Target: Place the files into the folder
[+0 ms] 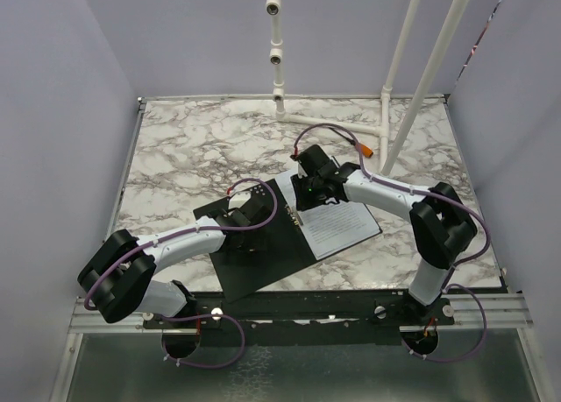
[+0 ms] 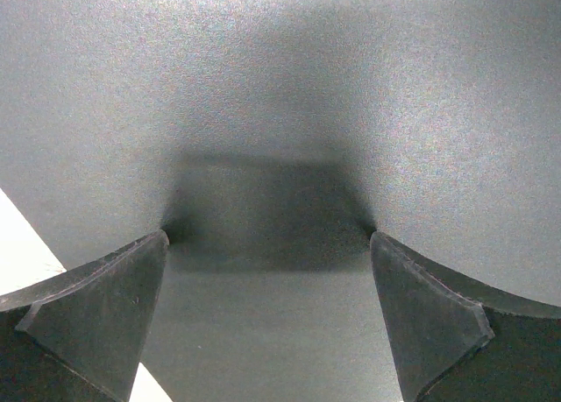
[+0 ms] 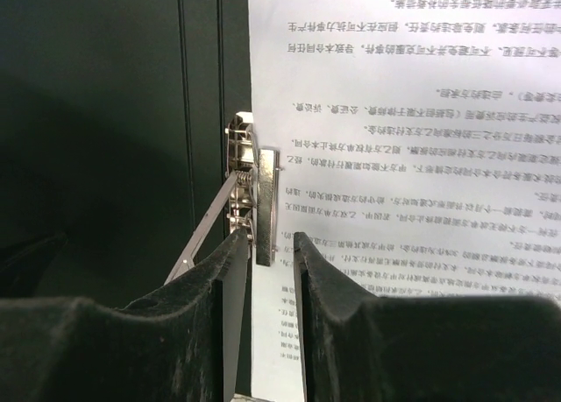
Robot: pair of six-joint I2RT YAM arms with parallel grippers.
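**A:** What lies on the marble table (image 1: 193,148)?

**B:** The folder (image 1: 263,262), spread open with its black inside up, near the front edge between the two arms. The files (image 1: 342,222) lie on its right half, their left edge along the spine.

**A:** And the left gripper (image 1: 241,218)?

**B:** It is down on the bare left half of the folder. Its wrist view shows the fingers spread wide on the black surface (image 2: 280,87), with nothing between them; the gripper (image 2: 267,236) is released and holds nothing.

**A:** The right gripper (image 1: 307,192)?

**B:** It is at the spine. In its wrist view the fingers stand only a narrow gap apart (image 3: 270,237), over the printed sheet's (image 3: 394,157) edge. The lower end of the metal clip (image 3: 250,183) reaches between the tips, and its thin wire lever runs behind the left finger. I see no pinch on the clip, so it is loosened rather than clenched.
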